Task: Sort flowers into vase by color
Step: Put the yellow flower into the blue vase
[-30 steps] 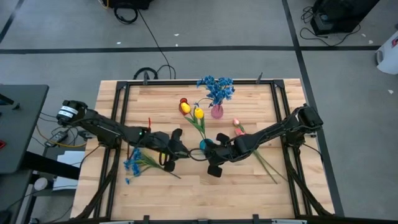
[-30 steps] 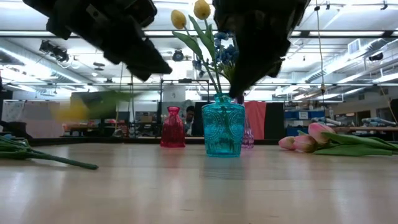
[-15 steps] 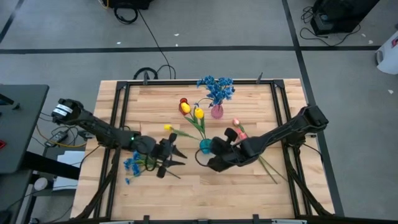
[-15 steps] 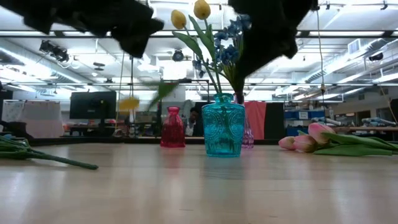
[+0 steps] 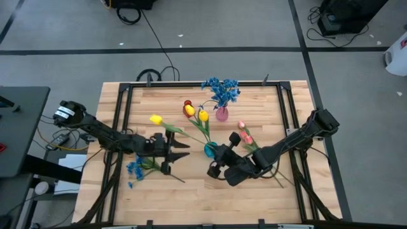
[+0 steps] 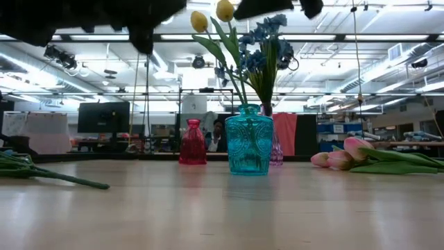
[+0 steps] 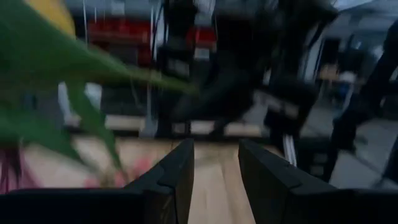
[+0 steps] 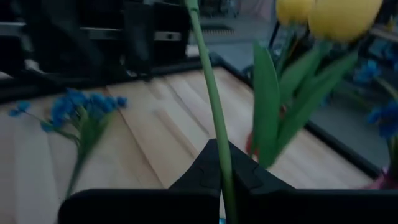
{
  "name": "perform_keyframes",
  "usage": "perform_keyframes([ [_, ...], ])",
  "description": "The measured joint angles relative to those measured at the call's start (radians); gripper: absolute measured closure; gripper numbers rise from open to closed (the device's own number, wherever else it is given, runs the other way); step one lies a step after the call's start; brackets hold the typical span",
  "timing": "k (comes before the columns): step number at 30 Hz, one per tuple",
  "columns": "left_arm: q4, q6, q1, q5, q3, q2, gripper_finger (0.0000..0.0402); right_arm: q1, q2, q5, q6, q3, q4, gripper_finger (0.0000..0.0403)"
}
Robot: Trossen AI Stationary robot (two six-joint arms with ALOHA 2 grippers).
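— Overhead, straight down: whole table [image 5: 254, 197], both arms. Low one?
— Table-top height, level across to the room, close on the teal vase [image 6: 248, 140].
— Wrists?
— Forward past each arm's own fingers — yellow tulips [image 8: 329, 14] shared with high and low.

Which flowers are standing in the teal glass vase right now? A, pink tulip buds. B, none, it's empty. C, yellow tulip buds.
C: two yellow tulip buds rise on green stems out of the teal glass vase, while the pink tulip buds lie on the wooden table.
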Motion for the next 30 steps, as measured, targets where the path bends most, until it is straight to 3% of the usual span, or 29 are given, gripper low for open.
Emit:
perform_keyframes([
  [9,0.249,0.098,0.008,-0.002,0.001,0.0,0.027,0.022,0.001,-0.002,-0.132,0.0,0.156,0.0394],
  [17,0.253,0.094,0.042,-0.003,0.001,0.0,0.0271,0.019,0.001,-0.036,-0.157,0.0,0.166,0.0394],
  [24,0.166,-0.007,0.052,0.004,0.001,0.0,0.0271,0.019,0.001,0.039,-0.215,0.0,0.185,0.0393],
  [30,0.205,-0.005,0.052,-0.005,0.001,0.0,0.0271,0.004,0.001,-0.086,-0.236,0.0,0.212,0.0393],
])
